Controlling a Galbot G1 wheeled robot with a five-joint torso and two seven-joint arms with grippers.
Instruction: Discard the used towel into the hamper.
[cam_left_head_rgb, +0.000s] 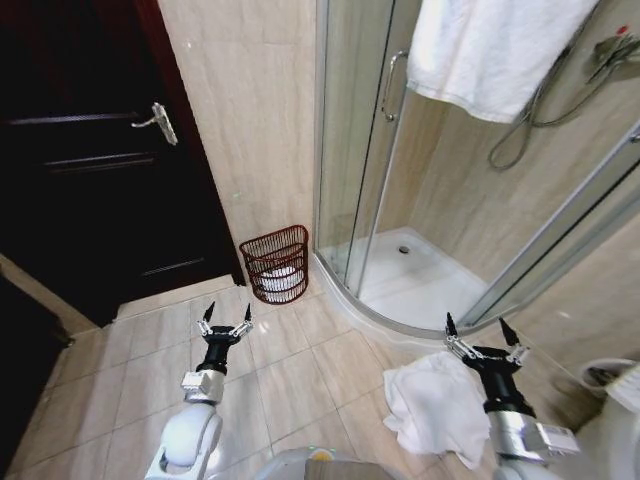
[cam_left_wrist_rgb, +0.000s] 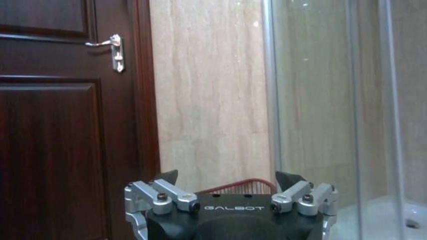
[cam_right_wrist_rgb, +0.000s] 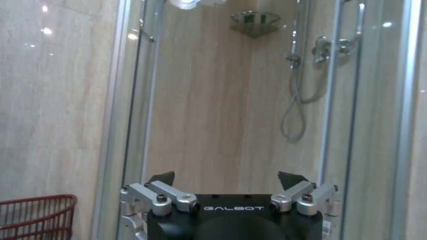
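A crumpled white towel (cam_left_head_rgb: 432, 402) lies on the floor tiles in front of the shower, at the right. The hamper (cam_left_head_rgb: 275, 263), a small red-brown wire basket with something white inside, stands against the wall between the door and the shower. My right gripper (cam_left_head_rgb: 478, 328) is held open high above the floor, holding nothing. My left gripper (cam_left_head_rgb: 228, 312) is open and empty too, a short way in front of the hamper. The left wrist view shows the left gripper (cam_left_wrist_rgb: 228, 177) with the hamper's rim (cam_left_wrist_rgb: 233, 186) behind it. In the right wrist view the right gripper (cam_right_wrist_rgb: 225, 177) points at the shower, hamper (cam_right_wrist_rgb: 37, 215) off to the side.
A dark wooden door (cam_left_head_rgb: 90, 160) with a metal handle is on the left. The glass shower cabin (cam_left_head_rgb: 400, 180) with a raised white tray fills the right, and another white towel (cam_left_head_rgb: 490, 50) hangs over its top. Open tiled floor lies between the grippers.
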